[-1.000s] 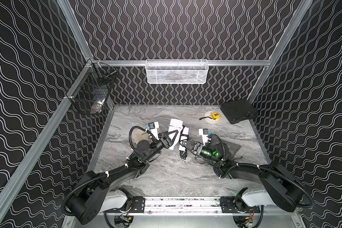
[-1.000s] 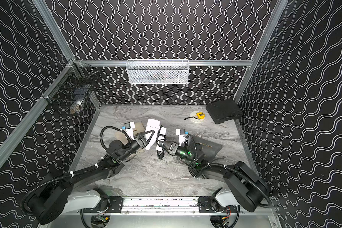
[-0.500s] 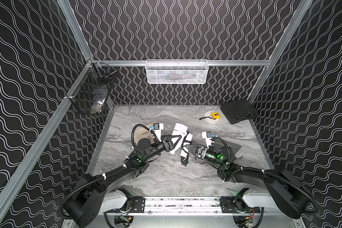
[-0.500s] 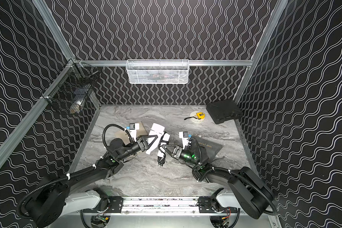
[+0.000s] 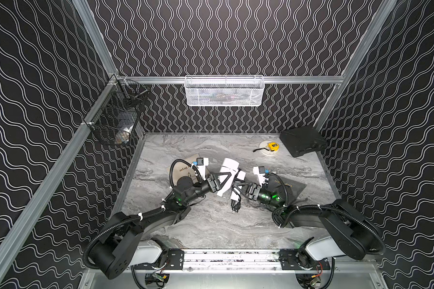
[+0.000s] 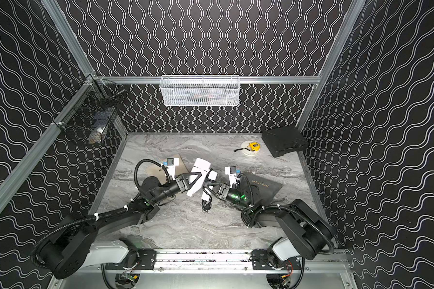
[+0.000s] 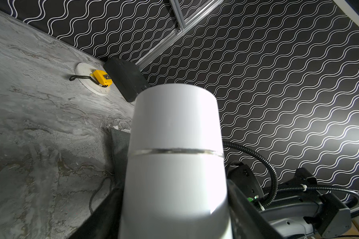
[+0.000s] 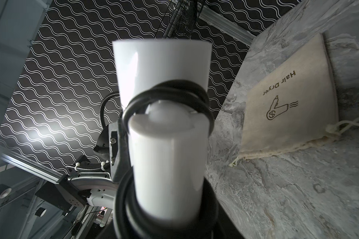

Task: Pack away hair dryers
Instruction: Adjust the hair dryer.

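while both arms meet over the middle of the table point(image 5: 211, 225), the white hair dryer point(image 5: 229, 165) sits between them, apparently lifted off the marble, nozzle pointing toward the front of the table. left gripper point(image 5: 226, 178) is clamped across the barrel point(image 7: 174, 124), a dark finger tight on each side in its wrist view. right gripper point(image 5: 236, 187) has its jaws either side of the handle point(image 8: 168, 157), over the black cord point(image 8: 166, 93) wound there; can't tell if it's squeezing or only straddling. plug end point(image 5: 234, 207) dangles loose underneath. handling guess: hollow rigid plastic, light, won't give under the pads, but it's glossy and the barrel tapers, so it could slide out nozzle-first. safest hold is probably the barrel's wider rear half, or the handle close to the joint. the cord coils give a softer, grippier surface but may roll or shift under pressure. the hanging plug could snag on a bag mouth. beige bag point(image 8: 288, 99) printed "hair dryer" lies flat just behind the left arm. dark grey bag point(image 5: 291, 186) lies partly under the right arm. second dryer: not spotted anywhere.
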Controlling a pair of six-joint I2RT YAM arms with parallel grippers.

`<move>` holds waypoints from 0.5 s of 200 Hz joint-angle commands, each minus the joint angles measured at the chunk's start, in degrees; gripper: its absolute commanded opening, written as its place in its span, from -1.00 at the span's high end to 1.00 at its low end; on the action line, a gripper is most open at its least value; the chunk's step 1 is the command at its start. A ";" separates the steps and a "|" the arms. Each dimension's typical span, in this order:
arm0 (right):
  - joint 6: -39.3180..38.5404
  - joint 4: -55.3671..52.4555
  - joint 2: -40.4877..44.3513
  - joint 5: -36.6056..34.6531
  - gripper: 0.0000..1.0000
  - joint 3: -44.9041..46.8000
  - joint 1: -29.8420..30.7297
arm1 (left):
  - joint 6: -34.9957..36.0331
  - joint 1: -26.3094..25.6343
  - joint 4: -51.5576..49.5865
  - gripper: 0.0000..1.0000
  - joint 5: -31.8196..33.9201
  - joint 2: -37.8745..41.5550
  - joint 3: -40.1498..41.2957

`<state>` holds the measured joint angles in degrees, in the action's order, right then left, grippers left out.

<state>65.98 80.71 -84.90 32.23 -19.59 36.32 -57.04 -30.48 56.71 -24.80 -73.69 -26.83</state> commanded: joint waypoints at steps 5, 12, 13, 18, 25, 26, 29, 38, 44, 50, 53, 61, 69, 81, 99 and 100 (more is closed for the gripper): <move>0.22 5.78 -0.03 -0.37 0.29 -0.29 -0.02 | 0.29 -0.02 3.03 1.00 -1.39 1.17 -0.06; 0.21 5.71 0.00 -0.41 0.35 -0.27 -0.02 | 0.48 -0.05 2.73 1.00 -1.48 1.05 -0.07; 0.16 5.70 0.04 -0.41 0.36 -0.27 -0.02 | 0.50 -0.03 2.67 1.00 -1.48 1.03 -0.07; 0.12 5.61 0.09 -0.41 0.40 -0.31 -0.02 | 0.52 -0.07 2.53 1.00 -1.59 0.99 -0.07; 0.12 5.59 0.09 -0.35 0.46 -0.36 -0.02 | 0.44 0.02 2.38 1.00 -1.74 0.77 -0.07; 0.12 5.55 0.09 -0.33 0.47 -0.40 -0.02 | 0.44 0.00 2.41 1.00 -1.74 0.71 -0.07; 0.12 5.45 0.09 -0.28 0.49 -0.44 -0.02 | 0.43 -0.02 2.36 1.00 -1.81 0.61 -0.07; 0.12 5.13 0.09 -0.18 0.57 -0.53 -0.02 | 0.43 -0.02 1.82 0.92 -1.83 0.41 -0.07; 0.12 4.99 0.18 -0.23 0.61 -0.48 -0.02 | 0.59 -0.06 1.49 0.88 -1.92 0.34 -0.07; 0.12 4.82 0.26 -0.31 0.63 -0.38 -0.02 | 0.77 -0.02 1.26 0.83 -2.00 0.25 0.02; 0.04 4.74 0.34 -0.40 0.64 -0.32 -0.02 | 0.90 -0.06 1.17 0.79 -2.01 0.22 0.10; 0.03 4.30 0.57 -0.71 0.68 0.02 -0.02 | 1.30 -0.02 0.56 0.66 -1.86 0.42 0.33; -0.13 3.43 1.07 -1.16 0.70 0.32 -0.06 | 1.84 0.00 -0.42 0.52 -1.47 0.80 0.46; -0.40 1.31 2.02 -2.02 0.75 0.86 -0.44 | 3.23 -0.01 -3.01 0.29 -0.84 1.74 0.51; -0.35 -1.58 3.60 -2.91 0.80 1.89 -1.43 | 6.12 -0.02 -9.00 -0.14 -0.09 3.42 -0.18; -0.33 -1.68 3.69 -2.89 0.80 1.95 -1.52 | 6.31 -0.02 -9.39 -0.16 -0.08 3.53 -0.25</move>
<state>66.63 78.98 -82.94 32.16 -18.50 35.97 -55.11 -30.55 53.98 -25.34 -72.01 -26.50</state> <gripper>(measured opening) 0.342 0.674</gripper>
